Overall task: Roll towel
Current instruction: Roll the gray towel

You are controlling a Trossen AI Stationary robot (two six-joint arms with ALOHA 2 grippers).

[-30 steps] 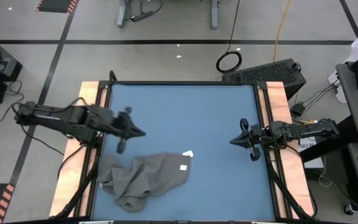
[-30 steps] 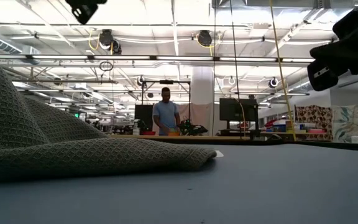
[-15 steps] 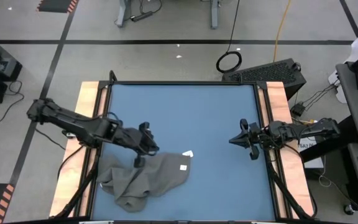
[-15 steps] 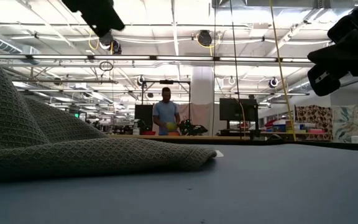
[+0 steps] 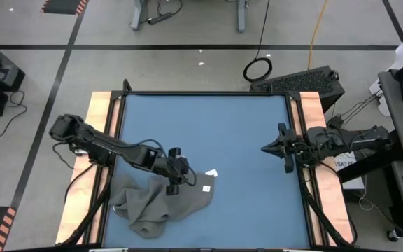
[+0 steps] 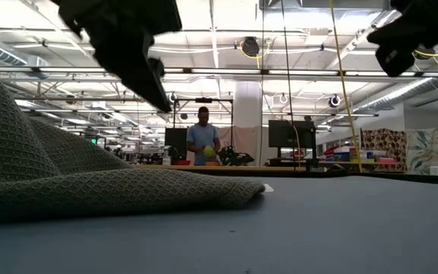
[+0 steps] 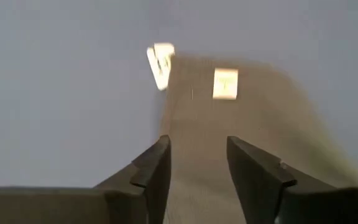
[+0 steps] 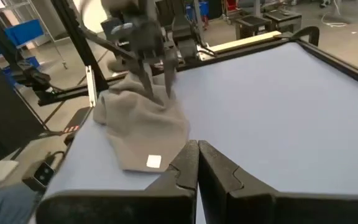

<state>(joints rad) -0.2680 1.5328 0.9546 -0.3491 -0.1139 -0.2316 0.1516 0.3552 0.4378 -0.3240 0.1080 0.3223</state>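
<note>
The grey-brown towel (image 5: pixel 152 199) lies crumpled on the blue tabletop near its near left corner, with a raised hump on the left in the low view (image 6: pixel 21 144). Two small white tags (image 7: pixel 225 83) (image 7: pixel 160 62) show at its right end. My left gripper (image 5: pixel 177 176) hovers open over that right part, its fingers (image 7: pixel 157 162) pointing down at the cloth (image 7: pixel 197 124). In the low view the left gripper (image 6: pixel 158 95) is clear above the towel. My right gripper (image 5: pixel 264 149) waits shut near the right edge, above the table.
Bare blue tabletop (image 5: pixel 215 126) stretches to the far side and right of the towel. Wooden rails (image 5: pixel 98 133) (image 5: pixel 313 115) run along both sides. A person (image 6: pixel 202 141) stands far off in the room beyond the table.
My left gripper has travelled toward the table's right and near edges and come down over the towel's right part. My right gripper has risen a little. The towel has not moved.
</note>
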